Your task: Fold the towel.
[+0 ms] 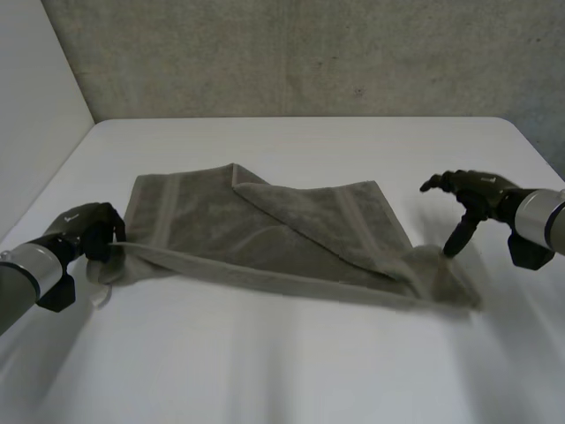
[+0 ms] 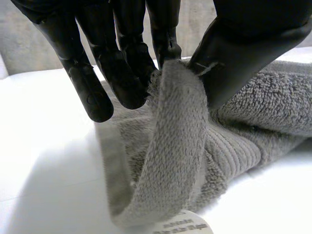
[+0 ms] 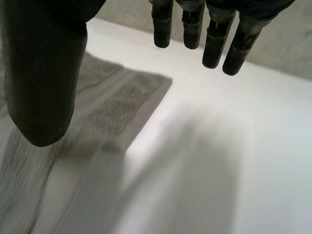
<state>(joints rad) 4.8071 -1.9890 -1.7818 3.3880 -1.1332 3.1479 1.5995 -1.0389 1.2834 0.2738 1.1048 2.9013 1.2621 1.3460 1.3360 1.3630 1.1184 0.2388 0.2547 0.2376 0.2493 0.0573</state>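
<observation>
Nearest, left robot hand (image 2: 117,68) pinches a corner of the grey towel (image 1: 265,231), seemingly to fold it, while right robot hand (image 1: 468,196) hovers open-fingered above the bench (image 1: 282,362).

open table (image 1: 282,371) in front of towel (image 1: 203,221), open behind it, wall (image 1: 309,53) beyond

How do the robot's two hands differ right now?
The left hand pinches the towel at a corner; the right hand holds nothing. The left hand's fingers close against its thumb; the right hand's are spread open. Both are black and sit at the towel's ends.
</observation>
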